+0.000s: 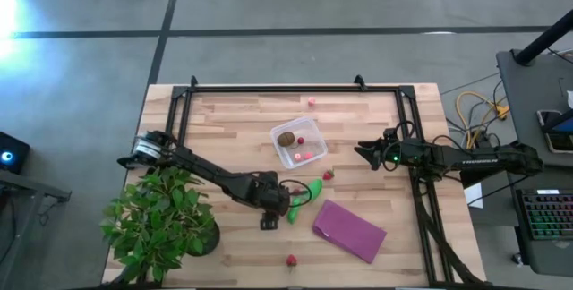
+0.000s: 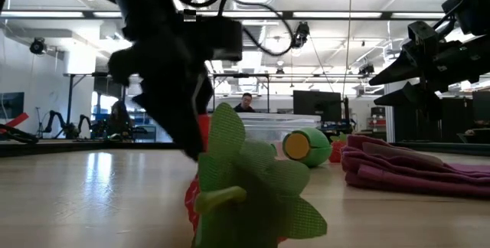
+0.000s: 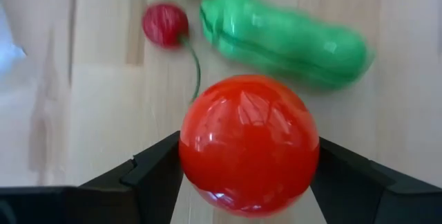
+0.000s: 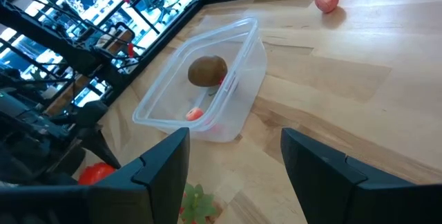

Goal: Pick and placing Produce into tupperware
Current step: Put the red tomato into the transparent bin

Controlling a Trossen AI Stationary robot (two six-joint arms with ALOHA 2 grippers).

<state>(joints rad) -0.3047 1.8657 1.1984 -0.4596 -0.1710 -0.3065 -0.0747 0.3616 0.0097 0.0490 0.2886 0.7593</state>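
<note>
Tabletop (image 1: 233,120) of pale wood carried everything, with a leafy potted plant (image 1: 161,218) at the near left corner and a flat purple cloth (image 1: 349,230) lying near the front right. Between them the left arm reached low across the wood from its base by the plant, stretched out and angled down so that the left end effector (image 3: 245,182) came in level with the surface. Its two dark fingers (image 3: 148,175) stood on either side of the large red ball (image 3: 248,144), close against it but not plainly clamped; judged from that, the grasp was only being set.

The right arm waited over the right side, folded back, its right end effector (image 4: 235,165) spread wide and holding nothing, pointed toward the tupperware (image 1: 297,145).

That clear box sat near the middle, within reach of both arms, already holding a brown ball (image 4: 207,70) and small pink pieces. A green pod (image 3: 286,39) and a small red cherry (image 3: 166,23) lay just beyond the red ball, loose pieces dotted the edges.
</note>
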